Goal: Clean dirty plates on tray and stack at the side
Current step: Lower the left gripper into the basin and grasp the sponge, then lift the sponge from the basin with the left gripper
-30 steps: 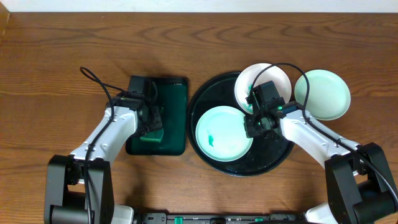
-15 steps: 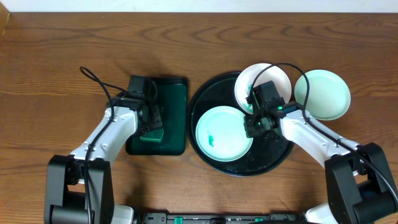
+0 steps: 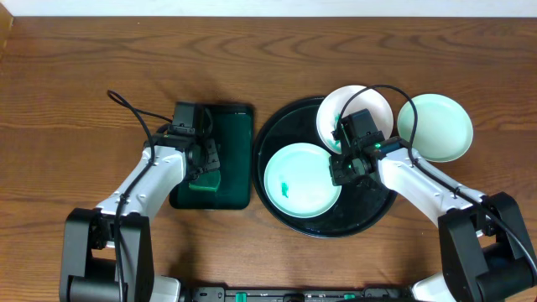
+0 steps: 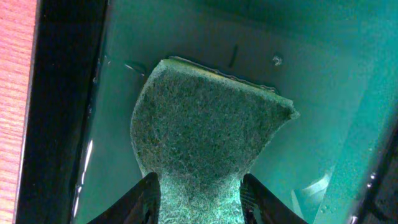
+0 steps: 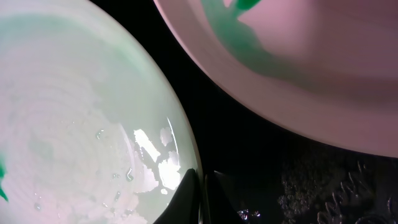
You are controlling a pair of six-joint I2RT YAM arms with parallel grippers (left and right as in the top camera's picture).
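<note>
A pale mint plate with a small green smear lies on the left of the black tray. My right gripper is shut on its right rim, and in the right wrist view the fingertips pinch the edge of that plate. A white plate with a green smear leans at the tray's back right, close above the right gripper. A second mint plate rests on the table right of the tray. My left gripper is part open over the green sponge.
The sponge sits in the wet dark green rectangular tray, left of the black tray. Its dark raised wall runs along the left of the left wrist view. Bare wooden table lies to the left and behind.
The left wrist has shifted very slightly over the green tray. The right arm and the plates have not moved.
</note>
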